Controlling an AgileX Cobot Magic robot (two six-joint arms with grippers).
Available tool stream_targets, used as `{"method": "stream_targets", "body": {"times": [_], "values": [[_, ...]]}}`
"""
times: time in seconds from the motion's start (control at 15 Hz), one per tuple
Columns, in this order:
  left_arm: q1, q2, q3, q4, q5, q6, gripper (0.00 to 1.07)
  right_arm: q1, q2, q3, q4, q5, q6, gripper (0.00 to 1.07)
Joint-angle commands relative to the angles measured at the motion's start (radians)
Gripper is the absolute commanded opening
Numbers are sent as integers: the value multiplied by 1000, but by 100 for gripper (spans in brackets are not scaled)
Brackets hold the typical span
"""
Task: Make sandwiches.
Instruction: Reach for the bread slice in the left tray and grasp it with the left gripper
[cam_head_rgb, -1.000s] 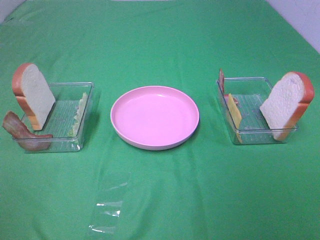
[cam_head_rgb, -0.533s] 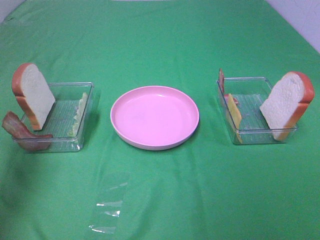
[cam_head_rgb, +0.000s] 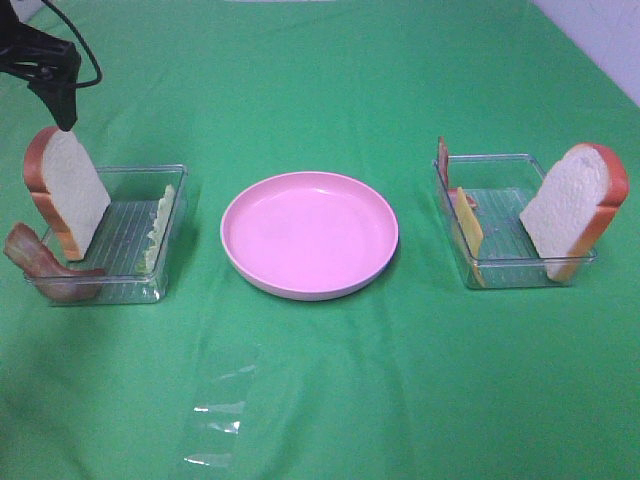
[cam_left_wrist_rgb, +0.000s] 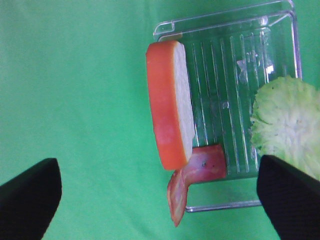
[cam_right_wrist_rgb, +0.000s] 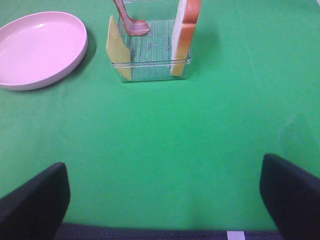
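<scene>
No stacked sandwiches show; the parts stand apart in two clear trays. The left tray (cam_head_rgb: 125, 292) holds a bread slice (cam_head_rgb: 72, 190) (cam_left_wrist_rgb: 170, 105) upright, lettuce (cam_head_rgb: 160, 225) (cam_left_wrist_rgb: 285, 125) and a bacon strip (cam_head_rgb: 45, 268) (cam_left_wrist_rgb: 192, 175) draped over its rim. My left gripper (cam_head_rgb: 58, 95) (cam_left_wrist_rgb: 160, 197) hangs open just above that bread. In the right tray (cam_head_rgb: 500, 160) are a bread slice (cam_head_rgb: 575, 210) (cam_right_wrist_rgb: 186, 30), cheese (cam_head_rgb: 470, 235) (cam_right_wrist_rgb: 119, 47) and bacon (cam_head_rgb: 443, 158) (cam_right_wrist_rgb: 129, 20). My right gripper (cam_right_wrist_rgb: 162, 200) stands open over bare cloth, well short of that tray.
A round pink plate (cam_head_rgb: 310, 235) (cam_right_wrist_rgb: 40, 47) with nothing on it sits between the trays. A clear plastic sheet (cam_head_rgb: 220, 405) lies on the green cloth near the front. The right arm is out of the high view.
My left gripper has come into the high view at the far left, above the left bread slice. The food, trays and plate have not moved.
</scene>
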Motion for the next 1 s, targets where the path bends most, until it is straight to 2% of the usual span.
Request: {"method": "stream_targets", "body": {"times": [0.07, 0.4, 0.67, 0.8, 0.93, 1.0], "values": [[-2, 71, -31, -8, 102, -9, 99, 1, -33, 4, -5, -6, -3, 98], [0, 174, -31, -8, 89, -5, 99, 1, -33, 4, -5, -6, -3, 98], [0, 197, -31, -17, 29, 6, 96, 1, -33, 4, -5, -6, -3, 98], [0, 197, -31, -19, 29, 6, 81, 1, -33, 4, -5, -6, -3, 98], [0, 197, -31, -8, 29, -9, 55, 1, -33, 4, -5, -6, -3, 98], [0, 197, -31, -8, 31, -9, 47, 1, -33, 4, -5, -6, -3, 98]]}}
